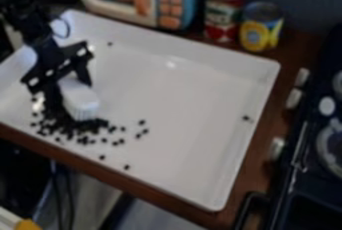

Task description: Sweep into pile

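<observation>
At the near edge, the brown wooden counter (155, 198) runs beneath the white tray (194, 104). In the tray's near left part, black bits (85, 138) lie in a dense, uneven cluster, with several strays just right of it and nearer. The white brush (79, 100) stands bristles down at the cluster's far side, pinched in the claw (67, 90). One bit lies by the right wall, another far left. Beyond the tray are a toy microwave (163, 0) and two cans (242, 20).
</observation>
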Tool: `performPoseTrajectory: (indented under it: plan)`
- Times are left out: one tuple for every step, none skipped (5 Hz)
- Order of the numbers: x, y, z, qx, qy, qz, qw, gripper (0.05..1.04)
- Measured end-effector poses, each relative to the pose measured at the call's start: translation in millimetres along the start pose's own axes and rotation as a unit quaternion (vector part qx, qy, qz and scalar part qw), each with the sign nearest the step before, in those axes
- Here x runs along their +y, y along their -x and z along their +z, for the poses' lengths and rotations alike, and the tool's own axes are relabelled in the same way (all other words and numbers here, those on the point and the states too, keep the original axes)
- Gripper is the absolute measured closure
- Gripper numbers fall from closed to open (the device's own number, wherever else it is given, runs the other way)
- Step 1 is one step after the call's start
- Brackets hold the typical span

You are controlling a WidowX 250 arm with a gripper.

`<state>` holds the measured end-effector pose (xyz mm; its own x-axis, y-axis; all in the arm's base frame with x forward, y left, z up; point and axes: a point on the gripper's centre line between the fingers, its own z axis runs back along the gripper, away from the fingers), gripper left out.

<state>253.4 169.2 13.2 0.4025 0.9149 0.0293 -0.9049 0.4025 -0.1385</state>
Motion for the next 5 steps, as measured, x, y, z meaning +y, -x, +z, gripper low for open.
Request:
performPoseTrajectory:
  plan:
    - [-13.9,15.3,10.9,0.037,0.033,0.024,0.9985,0.415]
    - [-54.9,45.1,41.7,0.083,0.096,0.027,0.9916,0.415]
    - [-79.4,73.6,63.0,0.098,0.138,0.012,0.9855,0.415]
    - [-96.3,121.4,60.0,0.15,0.14,-0.039,0.9778,0.415]
    - [-107.3,161.9,37.6,0.156,0.134,-0.099,0.9737,0.415]
